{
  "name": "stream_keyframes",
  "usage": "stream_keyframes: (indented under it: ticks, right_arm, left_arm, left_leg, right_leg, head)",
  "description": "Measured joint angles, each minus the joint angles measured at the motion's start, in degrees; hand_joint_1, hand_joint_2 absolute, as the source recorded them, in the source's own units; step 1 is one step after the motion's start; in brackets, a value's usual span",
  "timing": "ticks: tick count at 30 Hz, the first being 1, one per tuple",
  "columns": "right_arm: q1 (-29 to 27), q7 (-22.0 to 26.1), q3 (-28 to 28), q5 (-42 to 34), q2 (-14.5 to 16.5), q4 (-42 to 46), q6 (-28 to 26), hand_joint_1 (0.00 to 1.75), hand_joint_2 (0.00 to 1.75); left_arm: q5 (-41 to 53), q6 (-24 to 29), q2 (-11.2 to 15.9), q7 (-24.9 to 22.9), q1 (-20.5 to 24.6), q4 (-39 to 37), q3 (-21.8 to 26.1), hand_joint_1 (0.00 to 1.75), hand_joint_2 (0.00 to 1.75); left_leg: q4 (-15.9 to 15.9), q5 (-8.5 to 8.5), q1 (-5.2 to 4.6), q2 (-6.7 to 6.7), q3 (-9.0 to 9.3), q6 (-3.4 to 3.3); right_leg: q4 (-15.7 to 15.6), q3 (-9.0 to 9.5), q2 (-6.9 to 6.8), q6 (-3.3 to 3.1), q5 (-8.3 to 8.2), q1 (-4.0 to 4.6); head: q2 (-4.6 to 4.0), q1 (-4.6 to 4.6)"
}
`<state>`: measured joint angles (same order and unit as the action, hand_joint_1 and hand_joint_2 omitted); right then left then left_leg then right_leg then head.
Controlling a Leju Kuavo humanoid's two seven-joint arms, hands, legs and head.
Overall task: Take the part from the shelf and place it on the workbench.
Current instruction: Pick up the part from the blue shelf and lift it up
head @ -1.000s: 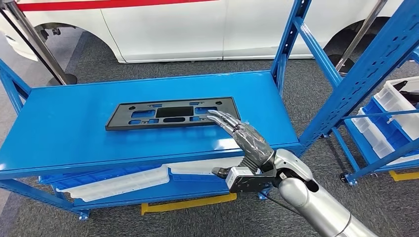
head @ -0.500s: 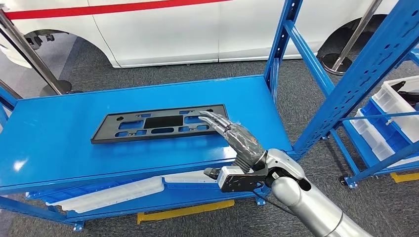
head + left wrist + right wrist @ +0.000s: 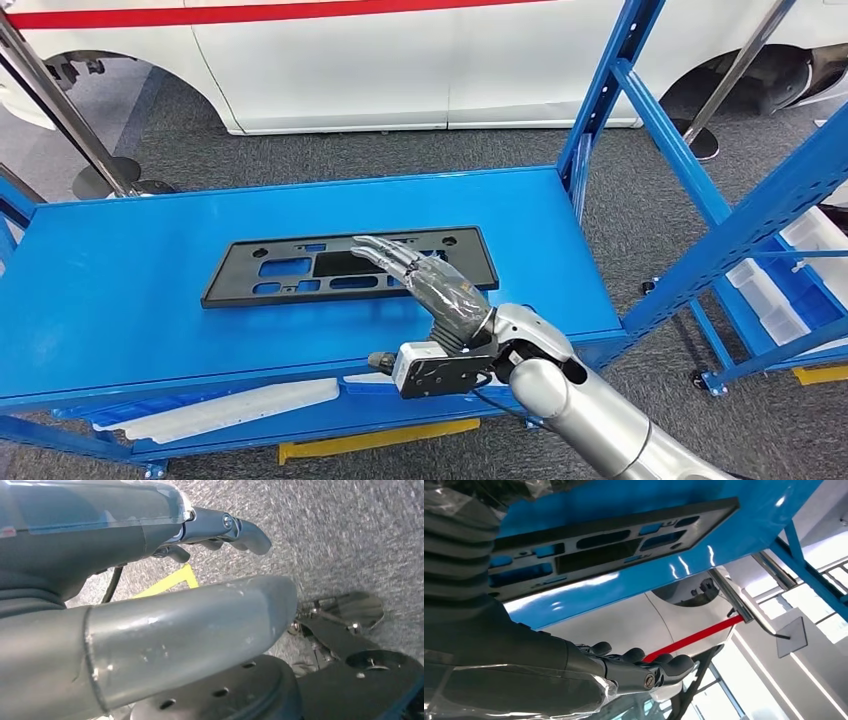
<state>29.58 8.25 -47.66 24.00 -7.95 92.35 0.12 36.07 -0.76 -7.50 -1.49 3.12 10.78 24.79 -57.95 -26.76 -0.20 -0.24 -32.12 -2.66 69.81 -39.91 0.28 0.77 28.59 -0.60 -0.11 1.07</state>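
The flat black plastic plate with its rectangular cut-outs [image 3: 350, 267] lies face-up on the top deck of the blue metal shelf [image 3: 120, 300], long side running across the deck, well inside the edges. It lies so flat that there is little edge to catch, which would explain the approach: the robot's right hand [image 3: 425, 285] reaches over the plate's right half with the palm down and the dark fingers [image 3: 385, 252] stretched out almost straight, slightly apart and holding nothing. From the head view I can't say for sure whether the fingertips touch the plate or hover just above it. The right wrist view shows the plate [image 3: 614, 542] across the blue deck beyond the outstretched fingers [image 3: 659, 672]. The left hand [image 3: 150, 625] hangs down over grey carpet, its fingers loosely curled.

Compared with half a second ago, the hand sits further in over the plate, nearer its middle. The whole scene has also slid sideways, so the camera has turned; the plate seems not to have moved on the deck.
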Motion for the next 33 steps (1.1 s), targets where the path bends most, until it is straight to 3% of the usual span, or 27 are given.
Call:
stream_keyframes:
  ticks: [2,3,5,8,13,14,17,19,24,28,33]
  right_arm:
    - [0.5,-0.2,-0.3,-0.1,0.6,-0.4,0.0,0.00,0.00]
    - [0.7,-0.2,-0.5,-0.2,0.8,-0.6,0.1,0.00,0.00]
    - [1.1,-0.3,-0.8,-0.2,1.3,-0.9,0.2,0.00,0.00]
    - [1.3,-0.4,-1.0,-0.3,1.7,-1.3,0.4,0.00,0.00]
    - [1.3,-0.5,-1.0,-0.3,1.9,-1.4,0.4,0.00,0.00]
    - [1.5,-0.6,-1.1,-0.3,2.0,-1.5,0.4,0.00,0.00]
    - [2.2,-1.0,-1.8,-0.3,2.5,-2.4,0.7,0.00,0.00]
    - [2.3,-1.3,-2.2,-0.3,2.7,-3.2,0.7,0.00,0.00]
    - [2.4,-1.4,-2.4,-0.3,2.8,-4.0,0.7,0.00,0.00]
    - [2.4,-1.5,-2.4,-0.3,3.2,-4.4,0.8,0.00,1.75]
    - [2.9,-2.0,-3.6,-0.5,4.2,-5.0,1.3,0.00,1.75]
  left_arm:
    - [0.0,0.0,-0.1,0.0,0.0,0.0,0.0,0.00,0.00]
    - [0.1,0.0,-0.2,0.0,0.0,-0.1,0.0,0.00,0.00]
    - [0.1,0.0,-0.4,0.0,0.1,-0.1,0.0,0.00,0.00]
    - [0.1,0.0,-0.4,0.0,0.3,-0.1,0.0,0.00,0.00]
    - [0.1,0.1,-0.4,0.0,0.3,-0.1,0.0,0.00,0.00]
    - [0.1,0.1,-0.4,0.0,0.3,-0.1,0.0,0.00,0.00]
    - [0.1,0.6,-0.4,-0.2,0.2,-0.1,0.0,0.00,0.00]
    - [0.1,0.8,-0.4,0.0,0.2,-0.1,0.0,0.00,0.00]
    - [0.1,0.8,-0.4,0.3,0.2,-0.1,0.0,0.00,0.00]
    - [0.2,0.8,-0.4,0.3,0.2,-0.1,0.0,0.00,0.00]
    - [0.6,0.7,-0.4,0.2,0.2,-0.1,0.0,0.00,0.00]
  left_leg:
    - [0.0,-0.78,-0.21,-0.04,0.90,0.24]
    - [-0.1,-1.04,-0.22,-0.03,1.04,0.46]
    - [0.1,-1.33,-0.15,0.05,1.07,1.00]
    - [0.3,-1.70,-0.32,0.25,1.33,1.59]
    - [0.1,-1.97,-0.27,0.25,1.28,1.68]
    - [-0.1,-1.25,-0.22,0.23,1.18,1.76]
    - [0.2,-1.22,-0.11,0.23,2.14,1.42]
    - [0.8,-2.26,0.01,0.25,2.77,1.46]
    - [0.9,-2.14,0.03,0.25,2.77,1.60]
    - [0.9,-2.13,0.03,0.25,2.80,1.60]
    - [0.9,-2.12,0.02,0.25,2.83,1.59]
  right_leg:
    - [-7.0,2.75,-0.16,-0.93,-3.89,0.44]
    - [-9.1,3.58,-0.25,-1.31,-4.45,0.70]
    - [-10.5,4.09,-0.26,-1.76,-4.08,1.02]
    - [-11.5,4.62,-0.06,-2.14,-4.10,0.57]
    - [-11.8,4.93,-0.13,-2.16,-4.20,0.21]
    - [-11.8,5.17,-0.10,-1.98,-4.09,0.29]
    - [-11.5,5.78,0.04,-1.57,-3.38,0.93]
    - [-11.2,5.78,0.01,-1.73,-3.02,1.10]
    - [-11.1,5.81,0.00,-1.81,-2.93,1.12]
    - [-11.1,5.86,0.00,-1.80,-2.94,1.03]
    - [-11.1,5.89,0.00,-1.80,-2.95,0.95]
  head:
    - [0.00,0.00]
    - [0.00,0.00]
    - [0.00,-0.01]
    - [0.00,0.04]
    - [0.00,0.01]
    - [0.00,0.03]
    - [0.00,0.12]
    - [0.00,0.11]
    - [0.00,0.11]
    - [0.00,0.11]
    - [0.00,0.11]
